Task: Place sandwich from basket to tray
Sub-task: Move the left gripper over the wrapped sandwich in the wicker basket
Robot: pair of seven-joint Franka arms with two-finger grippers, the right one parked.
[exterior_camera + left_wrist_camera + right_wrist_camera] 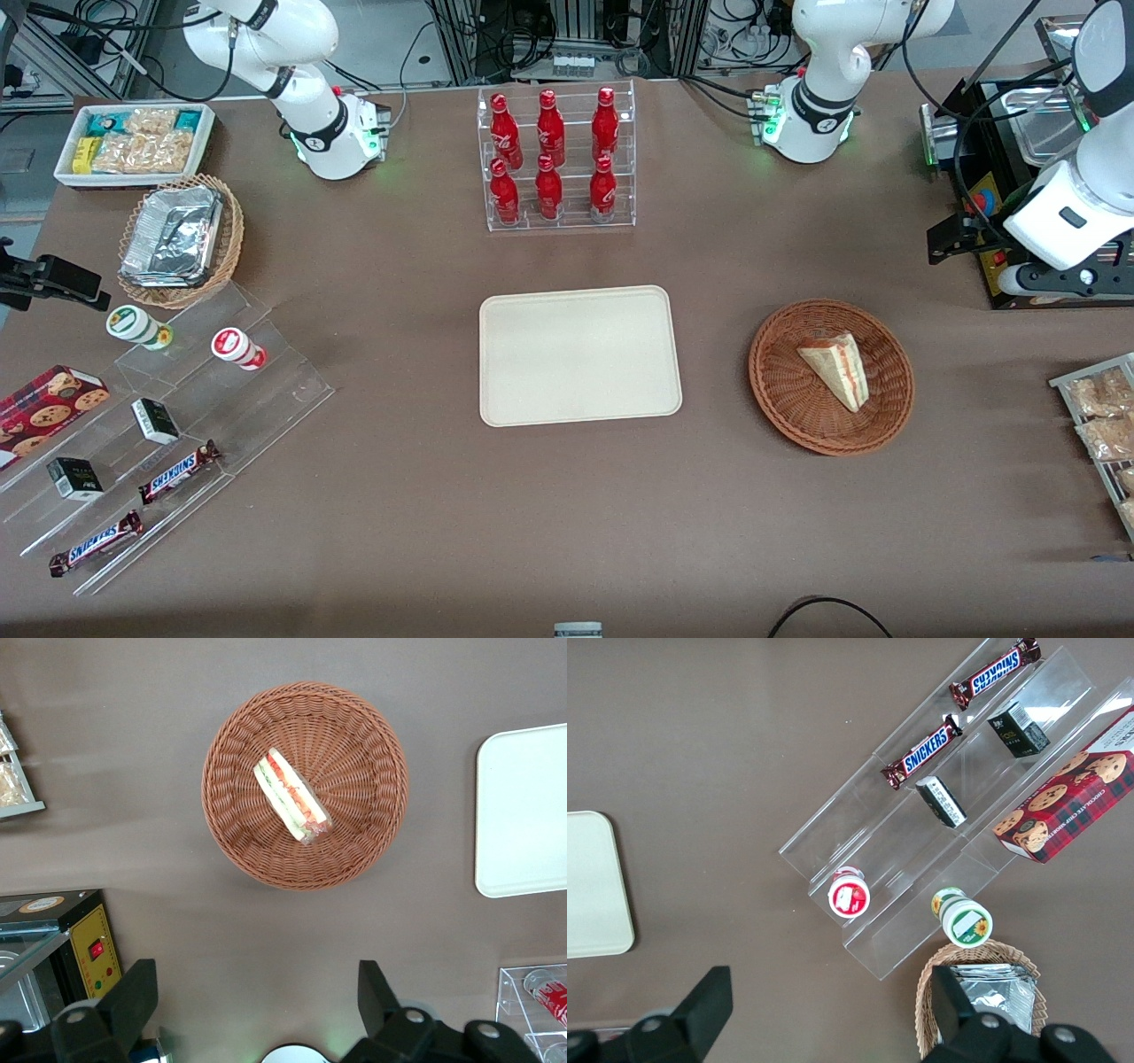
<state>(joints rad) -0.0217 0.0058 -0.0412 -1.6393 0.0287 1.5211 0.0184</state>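
I see the sandwich (838, 367) lying on its side in the basket (788, 400), roughly at the middle of the weave, its pale bread face up in the front view and its red, orange and green layers plain from the wrist camera (293, 796). The basket (239, 837) sits on the brown surface (567, 523) toward the working arm's end, well apart from that end's edge. Beside it, near the middle of the surface, lies the tray (580, 354), cream and bare, with a strip of brown surface between the two; from the wrist I catch only one rounded end of the tray (523, 811).

My pincer (257, 997) hangs high above the surface, farther from the front camera than the basket, and it is released: the two dark fingers (133, 997) stand wide apart with nothing between them, and they touch neither basket nor sandwich. In the front view I can see the arm's white wrist near the black machine at the working arm's end, and the fingers themselves are visible there.

Farther from the front camera than the tray stands a clear rack of red bottles (554, 155). Toward the parked arm's end I make out a clear stepped stand with Snickers bars (177, 472) and a lighter wicker basket holding a foil container (173, 235).
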